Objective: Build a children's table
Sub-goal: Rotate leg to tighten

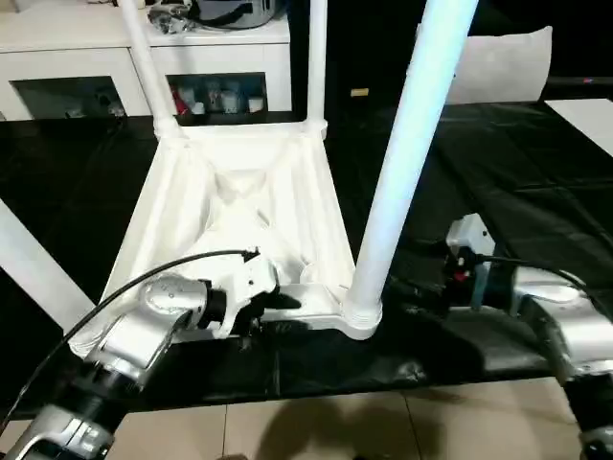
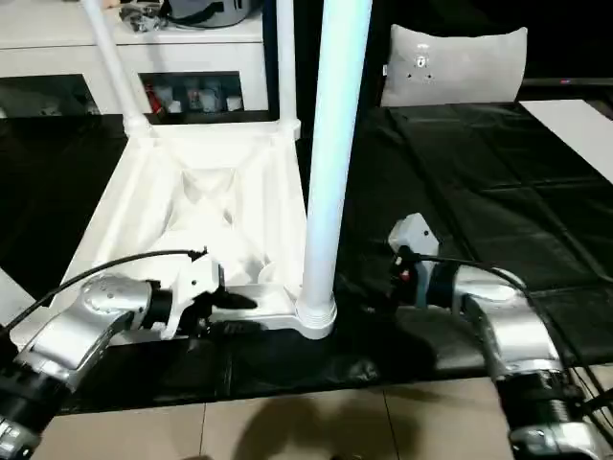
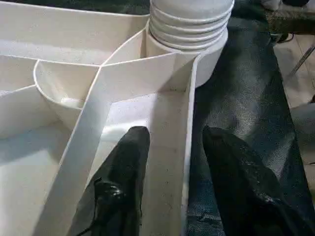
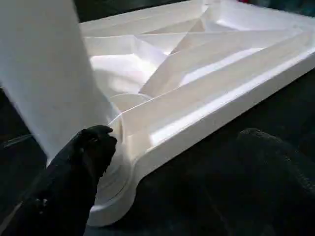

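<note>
The white table top [image 1: 239,201] lies upside down on the black cloth, ribbed underside up. Two legs stand in its far corner sockets [image 1: 144,57] [image 1: 316,57]. A third leg [image 1: 402,163] stands in the near right socket [image 1: 359,316]. Another white tube [image 1: 34,259] slants up from beside the near left corner. My left gripper [image 3: 172,137] is open astride the near rim [image 3: 189,123], one finger [image 3: 130,162] inside and the other outside. My right gripper [image 4: 177,142] is open beside the near right socket, one fingertip [image 4: 93,145] close to the leg's base.
A white cabinet [image 1: 57,57] with glass doors stands behind the table. A stiff pale panel sits at the back right. Black cloth [image 1: 498,172] covers the work surface to the right. The front edge and tiled floor [image 1: 316,422] lie just below my arms.
</note>
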You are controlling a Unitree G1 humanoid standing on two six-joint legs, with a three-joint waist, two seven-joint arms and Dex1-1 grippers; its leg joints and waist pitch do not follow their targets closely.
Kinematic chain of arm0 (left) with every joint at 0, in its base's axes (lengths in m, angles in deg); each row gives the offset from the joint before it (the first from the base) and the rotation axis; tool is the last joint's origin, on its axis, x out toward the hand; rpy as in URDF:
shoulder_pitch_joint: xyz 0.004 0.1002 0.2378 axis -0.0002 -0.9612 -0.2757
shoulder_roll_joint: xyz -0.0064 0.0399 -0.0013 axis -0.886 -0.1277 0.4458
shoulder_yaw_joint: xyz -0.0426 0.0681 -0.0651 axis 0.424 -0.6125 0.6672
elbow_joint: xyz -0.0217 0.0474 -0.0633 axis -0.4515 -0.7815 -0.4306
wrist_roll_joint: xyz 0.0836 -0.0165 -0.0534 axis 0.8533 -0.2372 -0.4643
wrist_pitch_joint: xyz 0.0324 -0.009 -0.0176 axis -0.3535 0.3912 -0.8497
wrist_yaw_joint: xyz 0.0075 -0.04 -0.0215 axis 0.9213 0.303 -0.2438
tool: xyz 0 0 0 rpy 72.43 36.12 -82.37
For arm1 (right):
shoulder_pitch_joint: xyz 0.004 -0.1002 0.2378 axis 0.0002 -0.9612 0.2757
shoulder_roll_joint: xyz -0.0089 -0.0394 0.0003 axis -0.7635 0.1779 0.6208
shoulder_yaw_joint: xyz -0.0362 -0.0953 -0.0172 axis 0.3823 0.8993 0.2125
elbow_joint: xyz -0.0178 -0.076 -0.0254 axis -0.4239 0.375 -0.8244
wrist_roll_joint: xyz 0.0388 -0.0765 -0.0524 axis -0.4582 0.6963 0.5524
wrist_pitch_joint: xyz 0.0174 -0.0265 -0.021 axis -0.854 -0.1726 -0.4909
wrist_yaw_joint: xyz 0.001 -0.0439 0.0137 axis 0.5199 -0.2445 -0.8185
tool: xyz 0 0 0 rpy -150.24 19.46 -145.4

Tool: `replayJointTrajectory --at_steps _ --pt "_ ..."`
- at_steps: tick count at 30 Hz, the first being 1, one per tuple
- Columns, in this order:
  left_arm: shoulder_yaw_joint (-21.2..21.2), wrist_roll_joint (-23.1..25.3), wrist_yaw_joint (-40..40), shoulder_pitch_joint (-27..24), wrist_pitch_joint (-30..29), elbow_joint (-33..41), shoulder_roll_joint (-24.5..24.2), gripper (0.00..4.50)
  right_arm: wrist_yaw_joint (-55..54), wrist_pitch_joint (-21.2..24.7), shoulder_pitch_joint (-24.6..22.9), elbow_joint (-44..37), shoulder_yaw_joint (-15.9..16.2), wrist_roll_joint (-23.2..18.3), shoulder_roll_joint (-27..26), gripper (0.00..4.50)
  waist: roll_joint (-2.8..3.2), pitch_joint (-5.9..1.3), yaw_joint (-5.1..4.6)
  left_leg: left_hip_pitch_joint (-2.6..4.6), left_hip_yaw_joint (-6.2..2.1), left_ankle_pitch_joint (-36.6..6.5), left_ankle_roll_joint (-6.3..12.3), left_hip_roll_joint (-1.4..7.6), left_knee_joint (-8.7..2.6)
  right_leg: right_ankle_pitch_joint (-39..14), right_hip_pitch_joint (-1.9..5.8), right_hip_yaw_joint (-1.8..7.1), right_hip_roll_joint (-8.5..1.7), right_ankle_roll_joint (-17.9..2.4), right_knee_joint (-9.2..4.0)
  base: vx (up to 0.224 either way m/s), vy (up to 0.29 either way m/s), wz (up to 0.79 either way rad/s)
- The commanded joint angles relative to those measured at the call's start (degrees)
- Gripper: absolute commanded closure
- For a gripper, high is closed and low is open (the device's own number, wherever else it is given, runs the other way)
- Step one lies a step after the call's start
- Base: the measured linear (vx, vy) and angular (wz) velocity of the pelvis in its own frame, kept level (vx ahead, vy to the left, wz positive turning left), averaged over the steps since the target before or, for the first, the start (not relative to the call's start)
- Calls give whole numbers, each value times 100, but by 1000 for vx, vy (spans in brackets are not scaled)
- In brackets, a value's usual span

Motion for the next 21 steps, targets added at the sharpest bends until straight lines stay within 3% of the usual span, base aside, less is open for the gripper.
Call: replayJointTrajectory --at_steps 1,5,8,9,15,16,21 --pt "-26 27 30 -61 -46 6 -46 280 269 232 -28 -295 154 -165 58 0 -76 -359 24 -81 -10 -883 487 75 -361 -2581 359 300 -329 -247 -562 0 0 0" --pt "-35 106 21 -50 -32 -67 -18 325 570 391 -37 -428 229 -234 242 0 -63 -349 31 -82 -7 -887 510 73 -357 -2689 353 292 -331 -196 -579 0 0 0" --pt "-99 217 31 3 59 -162 -30 330 782 447 -49 -537 287 -255 364 0 -62 -341 35 -67 -8 -928 489 68 -356 -2851 338 278 -331 -112 -612 0 0 0" --pt "-116 248 33 16 93 -183 -39 353 798 445 -45 -541 290 -252 369 0 -51 -339 37 -59 -11 -956 490 73 -360 -2874 337 272 -332 -103 -624 0 0 0" --pt "-255 427 183 73 393 -271 -107 385 979 510 44 -507 366 -301 348 0 -44 -353 34 -63 -27 -961 485 86 -373 -2740 357 267 -345 -138 -615 0 0 0" --pt "-263 433 199 79 398 -271 -111 409 997 518 60 -494 378 -305 341 17 -42 -355 34 -67 -25 -965 487 87 -371 -2725 361 267 -343 -148 -614 0 0 0" --pt "-398 555 390 138 388 -291 -177 433 1194 508 284 -171 546 -277 188 47 -54 -365 29 -77 -32 -904 480 96 -373 -2630 371 271 -356 -222 -585 0 0 0"
